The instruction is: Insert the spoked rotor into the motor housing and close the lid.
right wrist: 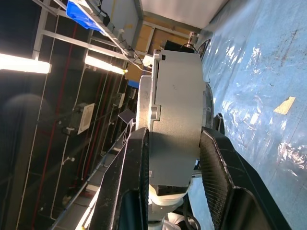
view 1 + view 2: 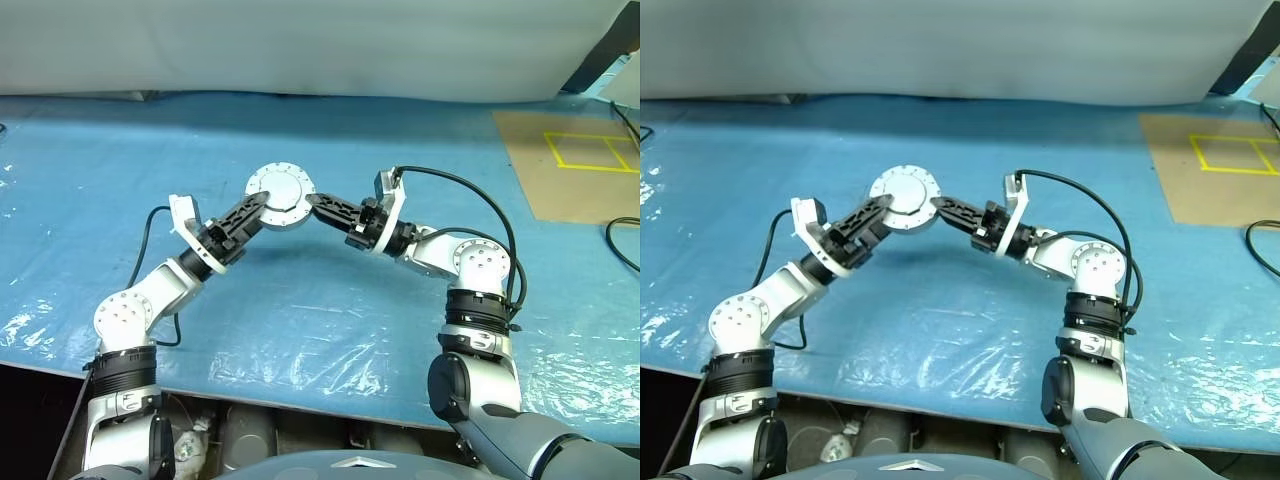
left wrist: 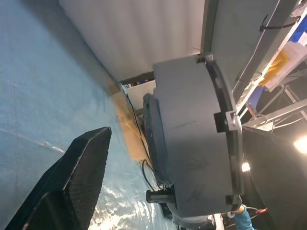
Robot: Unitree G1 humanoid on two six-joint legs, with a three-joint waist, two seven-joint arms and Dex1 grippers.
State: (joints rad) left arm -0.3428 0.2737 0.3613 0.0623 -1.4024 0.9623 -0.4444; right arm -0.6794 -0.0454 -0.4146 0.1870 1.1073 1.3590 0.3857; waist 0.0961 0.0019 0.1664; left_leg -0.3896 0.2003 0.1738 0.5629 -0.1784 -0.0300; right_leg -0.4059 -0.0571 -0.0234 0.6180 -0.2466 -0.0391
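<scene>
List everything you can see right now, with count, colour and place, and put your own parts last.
motor housing: one, silver-grey, lid shut, held up above the sheet between both grippers.
plastic sheet: one, blue, covering the table.
cardboard panel: one, brown, far right on the sheet.
tape square: one, yellow, on the cardboard.
white backdrop: one, behind the table.
right gripper: one, black fingers clamped across the housing's side wall.
left gripper: one, black, open, at the housing's left edge.
</scene>
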